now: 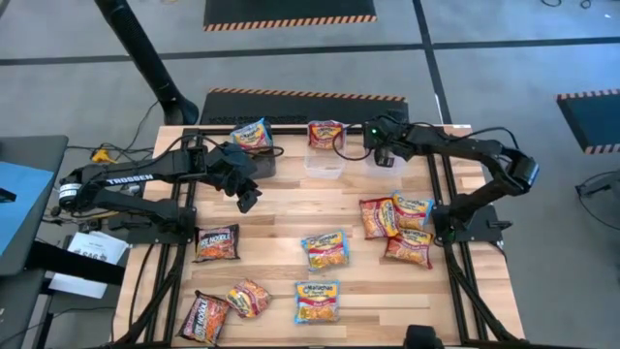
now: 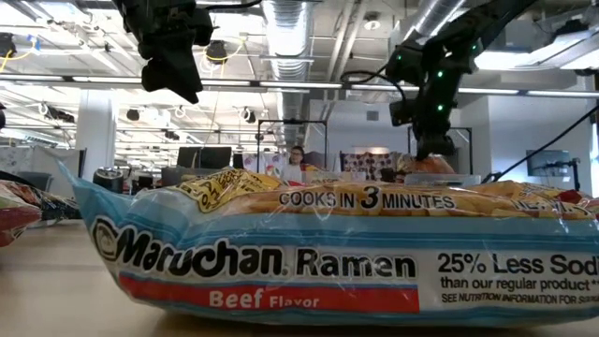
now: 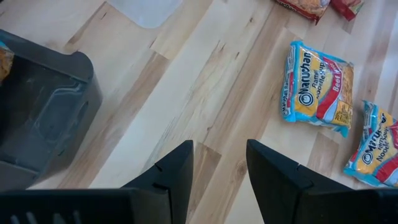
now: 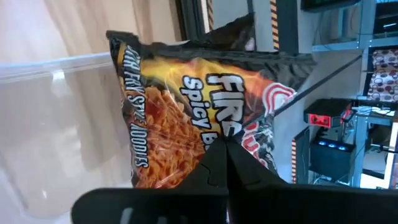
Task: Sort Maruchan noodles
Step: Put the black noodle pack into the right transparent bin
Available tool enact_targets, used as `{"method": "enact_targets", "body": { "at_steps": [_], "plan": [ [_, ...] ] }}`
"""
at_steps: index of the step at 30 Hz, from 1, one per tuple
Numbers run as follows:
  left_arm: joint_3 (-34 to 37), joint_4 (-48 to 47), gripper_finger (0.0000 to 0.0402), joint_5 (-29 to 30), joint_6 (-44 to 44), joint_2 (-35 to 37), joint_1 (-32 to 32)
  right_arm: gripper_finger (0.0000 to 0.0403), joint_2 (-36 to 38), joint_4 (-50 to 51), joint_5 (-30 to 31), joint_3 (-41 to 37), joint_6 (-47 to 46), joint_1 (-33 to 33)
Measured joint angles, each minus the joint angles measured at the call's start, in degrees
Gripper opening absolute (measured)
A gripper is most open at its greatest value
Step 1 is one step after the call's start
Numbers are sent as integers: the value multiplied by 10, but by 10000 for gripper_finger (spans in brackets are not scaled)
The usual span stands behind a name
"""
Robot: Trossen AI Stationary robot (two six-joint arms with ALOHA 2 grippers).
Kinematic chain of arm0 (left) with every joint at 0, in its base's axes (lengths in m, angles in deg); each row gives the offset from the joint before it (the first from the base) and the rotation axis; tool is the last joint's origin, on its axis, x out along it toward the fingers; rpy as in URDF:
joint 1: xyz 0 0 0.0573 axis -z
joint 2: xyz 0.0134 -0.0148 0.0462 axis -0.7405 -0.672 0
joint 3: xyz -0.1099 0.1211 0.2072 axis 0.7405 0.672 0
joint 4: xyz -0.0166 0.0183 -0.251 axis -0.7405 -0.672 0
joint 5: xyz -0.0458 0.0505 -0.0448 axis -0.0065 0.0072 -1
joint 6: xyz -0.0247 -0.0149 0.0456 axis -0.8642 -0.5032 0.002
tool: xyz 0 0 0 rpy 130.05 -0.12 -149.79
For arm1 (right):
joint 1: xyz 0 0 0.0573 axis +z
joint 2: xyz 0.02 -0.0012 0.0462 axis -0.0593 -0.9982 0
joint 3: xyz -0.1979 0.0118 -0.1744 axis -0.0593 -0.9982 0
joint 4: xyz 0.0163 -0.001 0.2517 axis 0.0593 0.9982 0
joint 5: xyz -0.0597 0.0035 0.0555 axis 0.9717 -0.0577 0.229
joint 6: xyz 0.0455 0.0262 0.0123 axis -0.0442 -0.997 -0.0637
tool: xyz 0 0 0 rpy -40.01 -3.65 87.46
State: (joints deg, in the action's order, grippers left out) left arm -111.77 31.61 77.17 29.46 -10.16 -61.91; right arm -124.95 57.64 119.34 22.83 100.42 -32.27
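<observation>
Only the right wrist view shows what the right gripper (image 4: 225, 152) pinches: a black and red plastic noodle packet (image 4: 205, 106), hanging over a clear plastic bin (image 4: 56, 118) at the table's far edge. From above, that arm reaches left across the far side. The left gripper (image 3: 217, 168) hovers empty, fingers apart, beside a black bin (image 3: 43, 118), light blue and yellow packets (image 3: 317, 90) lying nearby

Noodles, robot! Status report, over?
Right claw shut on a black spicy packet over the clear bin. Left claw open, empty, above bare table. Blue packets still loose. Nothing blocking.
</observation>
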Motion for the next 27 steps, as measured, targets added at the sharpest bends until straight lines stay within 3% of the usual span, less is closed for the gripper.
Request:
{"method": "enact_targets", "body": {
  "at_steps": [13,27],
  "plan": [
    [0,0,136,0,0,0,0,12,-55,1,32,0,8,-3],
    [0,0,136,0,3,0,0,84,-58,15,37,0,8,13]
  ]
}}
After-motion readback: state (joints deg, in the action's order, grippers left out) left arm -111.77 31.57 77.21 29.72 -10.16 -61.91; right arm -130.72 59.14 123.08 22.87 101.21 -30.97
